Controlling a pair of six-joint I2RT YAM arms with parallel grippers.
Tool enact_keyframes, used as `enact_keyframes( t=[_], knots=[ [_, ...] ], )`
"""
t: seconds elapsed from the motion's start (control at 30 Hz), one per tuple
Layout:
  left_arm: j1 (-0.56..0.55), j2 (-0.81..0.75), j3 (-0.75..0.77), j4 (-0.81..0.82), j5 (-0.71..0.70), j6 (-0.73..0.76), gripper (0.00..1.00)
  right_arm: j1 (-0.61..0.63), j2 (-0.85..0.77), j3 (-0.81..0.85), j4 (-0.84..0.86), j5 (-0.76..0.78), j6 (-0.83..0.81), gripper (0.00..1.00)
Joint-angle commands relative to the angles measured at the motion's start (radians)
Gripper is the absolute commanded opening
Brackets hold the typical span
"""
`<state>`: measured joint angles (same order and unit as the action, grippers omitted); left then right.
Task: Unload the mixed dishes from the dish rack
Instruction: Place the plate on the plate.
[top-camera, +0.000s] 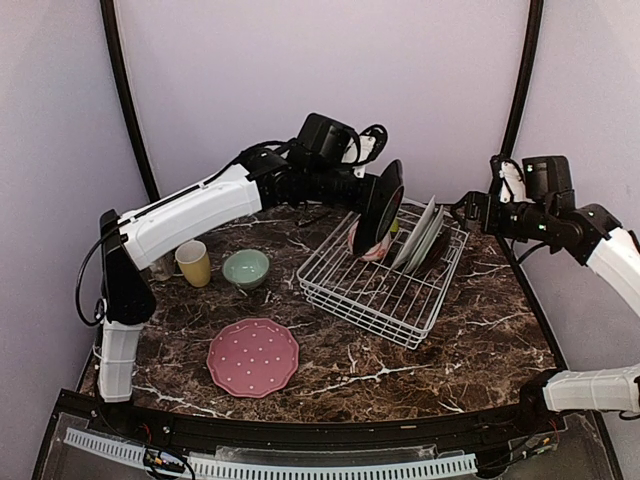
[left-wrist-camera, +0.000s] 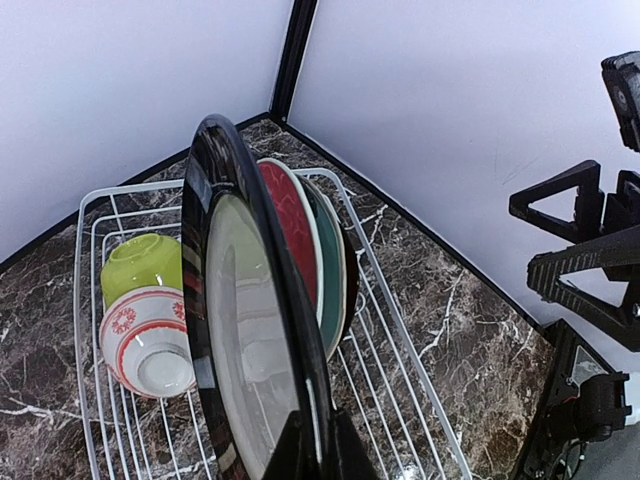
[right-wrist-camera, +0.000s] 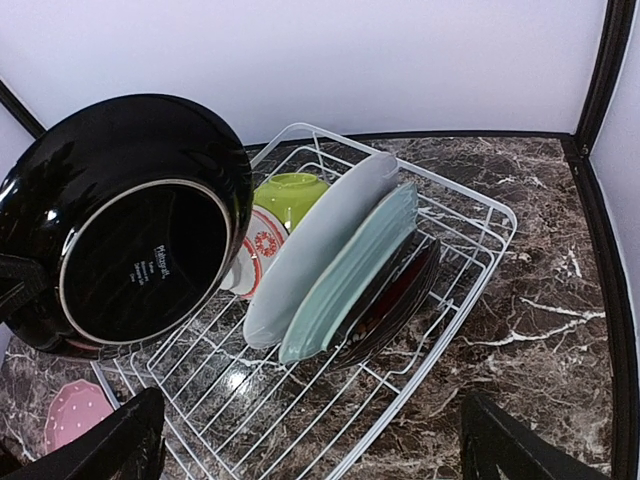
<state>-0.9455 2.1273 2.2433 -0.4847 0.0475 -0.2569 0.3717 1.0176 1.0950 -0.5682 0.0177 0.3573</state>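
Left gripper (left-wrist-camera: 318, 452) clamping black plate (left-wrist-camera: 250, 330), striped bowl (left-wrist-camera: 150, 340) alongside

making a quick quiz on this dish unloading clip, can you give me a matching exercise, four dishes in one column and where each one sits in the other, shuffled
Column one
1. black plate
2. pink dotted plate
3. lime bowl
4. mint bowl

Column two
a. lying flat on the table, near the front
b. gripped on edge by the left end effector, raised over the dish rack
c. inside the dish rack, beside the red-patterned bowl
d. on the table next to the yellow mug

Pairs: 1-b, 2-a, 3-c, 4-d
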Motion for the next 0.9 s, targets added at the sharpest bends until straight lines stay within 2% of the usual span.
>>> enact_keyframes(
  t=[0.0,0.17,0.43,0.57,0.7,0.87],
  knots=[
    [0.001,-0.149,0.071,0.040,-0.015,0.002,0.01,-0.005,0.007,-0.023,0.035,-0.013,0.020,0.99],
    [0.000,-0.227,0.094,-0.073,-0.035,0.025,0.01,-0.005,0.017,-0.030,0.048,-0.041,0.025,0.99],
    [0.000,-0.398,0.063,-0.325,-0.220,0.072,0.01,-0.005,0.052,-0.027,0.076,-0.058,0.028,0.99],
    [0.000,-0.500,-0.037,-0.425,-0.307,0.057,0.01,-0.006,0.073,-0.013,0.082,-0.064,0.026,0.99],
    [-0.001,-0.635,-0.199,-0.501,-0.388,0.021,0.01,-0.005,0.093,0.003,0.091,-0.071,0.024,0.99],
    [-0.016,-0.724,-0.390,-0.629,-0.497,-0.032,0.01,-0.005,0.132,0.023,0.096,-0.085,0.019,0.99]
  ],
)
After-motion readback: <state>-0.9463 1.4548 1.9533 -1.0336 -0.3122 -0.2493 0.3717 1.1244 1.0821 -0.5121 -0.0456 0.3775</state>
